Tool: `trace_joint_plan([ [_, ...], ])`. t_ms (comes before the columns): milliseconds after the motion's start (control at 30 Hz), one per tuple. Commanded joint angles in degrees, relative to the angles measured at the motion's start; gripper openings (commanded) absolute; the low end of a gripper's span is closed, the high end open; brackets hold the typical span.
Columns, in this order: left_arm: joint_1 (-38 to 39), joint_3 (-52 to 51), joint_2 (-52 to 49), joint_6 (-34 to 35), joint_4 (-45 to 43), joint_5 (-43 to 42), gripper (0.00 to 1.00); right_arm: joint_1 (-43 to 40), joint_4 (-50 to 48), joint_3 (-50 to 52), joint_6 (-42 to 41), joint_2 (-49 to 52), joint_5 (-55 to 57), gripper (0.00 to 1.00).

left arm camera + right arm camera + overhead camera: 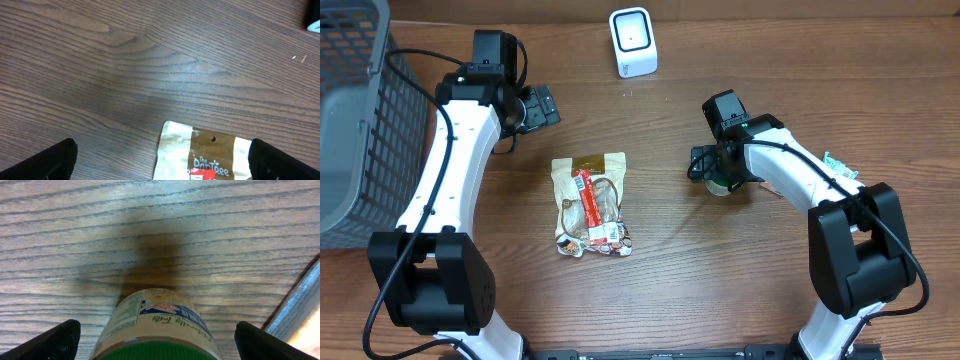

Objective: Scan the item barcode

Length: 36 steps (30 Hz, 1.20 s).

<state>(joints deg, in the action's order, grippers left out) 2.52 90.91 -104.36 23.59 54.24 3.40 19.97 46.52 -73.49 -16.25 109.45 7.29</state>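
Green-capped bottle (pixel 156 322) sits between the wide-open right gripper (pixel 157 341), lined up for grasping.
Left gripper (pixel 162 161) waits open near snack pouch (pixel 590 205).

basket (pixel 350 110) walls left edge; scanner (pixel 633 42) blocks far centre; pouch (pixel 590 205) mid-table; bottle (pixel 150 320) between right hand (pixel 160 342) fingers.

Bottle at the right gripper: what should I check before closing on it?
1. Is the right gripper open: ok.
2. Is the bottle centred between its fingers: ok, in the right wrist view.
3. Are the fingers clear of the bottle's sides: ok.
4. Which way the barcode faces: cannot tell; only label text shows.
5. Is the left gripper out of the way: ok, open, over by the bag.
6. Is the scanner unobstructed: ok, it stands alone at the far edge.
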Motion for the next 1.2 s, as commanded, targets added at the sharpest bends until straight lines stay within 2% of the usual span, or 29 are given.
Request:
trace_joint_plan([
  [0,0.1,1.2,1.0,0.4,-0.1,-0.3,1.0,-0.2,-0.1,-1.5,0.0,0.1,-0.4,0.92],
  [133,0.1,1.2,1.0,0.4,-0.1,-0.3,1.0,-0.2,0.8,-1.5,0.0,0.1,-0.4,0.8],
  [200,0.1,1.2,1.0,0.4,-0.1,-0.3,0.99,-0.2,1.2,-1.5,0.0,0.1,-0.4,0.78],
  [233,0.1,1.2,1.0,0.4,-0.1,-0.3,1.0,-0.2,1.3,-1.5,0.0,0.1,-0.4,0.79],
  [267,0.1,1.2,1.0,0.4,-0.1,-0.3,1.0,-0.2,1.4,-1.5,0.0,0.1,-0.4,0.97],
  [300,0.1,1.2,1.0,0.4,-0.1,-0.3,1.0,-0.2,1.4,-1.5,0.0,0.1,-0.4,1.0],
  [700,0.1,1.2,1.0,0.4,-0.1,-0.3,1.0,-0.2,6.5,-1.5,0.0,0.1,-1.1,1.0],
  [967,0.1,1.2,1.0,0.4,-0.1,-0.3,1.0,-0.2,3.2,-1.5,0.0,0.1,-0.9,0.96],
  [1167,0.1,1.2,1.0,0.4,-0.1,-0.3,1.0,-0.2,1.5,-1.5,0.0,0.1,-0.9,0.79],
])
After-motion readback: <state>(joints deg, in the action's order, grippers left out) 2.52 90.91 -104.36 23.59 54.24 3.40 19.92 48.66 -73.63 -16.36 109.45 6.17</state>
